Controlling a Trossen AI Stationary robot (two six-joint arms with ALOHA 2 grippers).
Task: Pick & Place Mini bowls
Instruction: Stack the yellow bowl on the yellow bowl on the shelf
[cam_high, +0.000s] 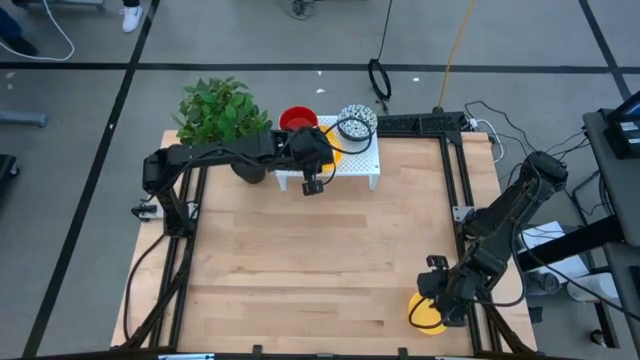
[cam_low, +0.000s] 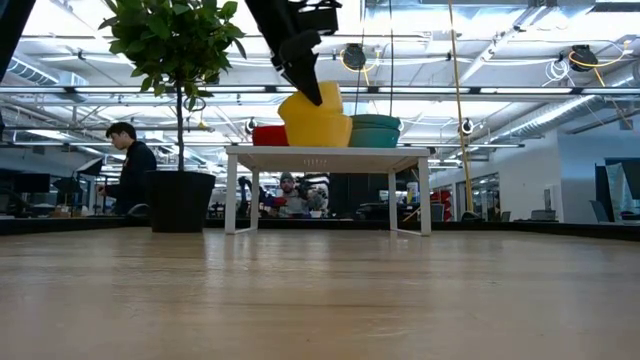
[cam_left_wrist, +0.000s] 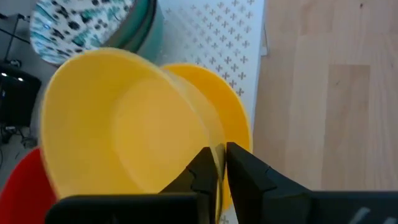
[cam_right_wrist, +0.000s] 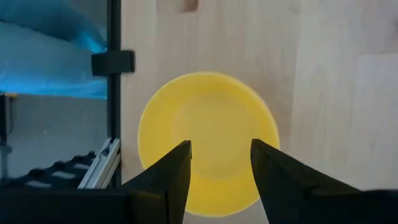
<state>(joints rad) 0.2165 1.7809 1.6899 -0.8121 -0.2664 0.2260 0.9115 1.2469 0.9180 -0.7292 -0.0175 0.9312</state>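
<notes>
On a white perforated stand (cam_high: 352, 168) at the table's far edge sit a red bowl (cam_high: 297, 119), a stack of blue-grey patterned bowls (cam_high: 356, 123) with teal outsides (cam_low: 376, 130), and yellow bowls (cam_left_wrist: 227, 99). My left gripper (cam_left_wrist: 219, 154) is over the stand, shut on the top yellow bowl (cam_left_wrist: 124, 124). Another yellow bowl (cam_right_wrist: 208, 134) rests on its base near the table's near right corner (cam_high: 427, 313). My right gripper (cam_right_wrist: 219, 163) hovers open above it, with one finger on each side of its centre. My left gripper pinches the top yellow bowl by its rim (cam_left_wrist: 214, 140), one finger inside the bowl and one outside, coming from above. The bowl is tilted up (cam_low: 310, 103). Its lower side stays at the yellow bowl beneath (cam_low: 322, 131); whether it is clear of that bowl I cannot tell.
A leafy plant (cam_high: 222, 108) in a black pot (cam_low: 182, 200) stands just left of the stand, under my left arm. A black frame rail (cam_right_wrist: 114, 93) runs along the table's right edge beside the near yellow bowl. Bare wood (cam_high: 320, 260) fills the table's middle. People show in the room behind.
</notes>
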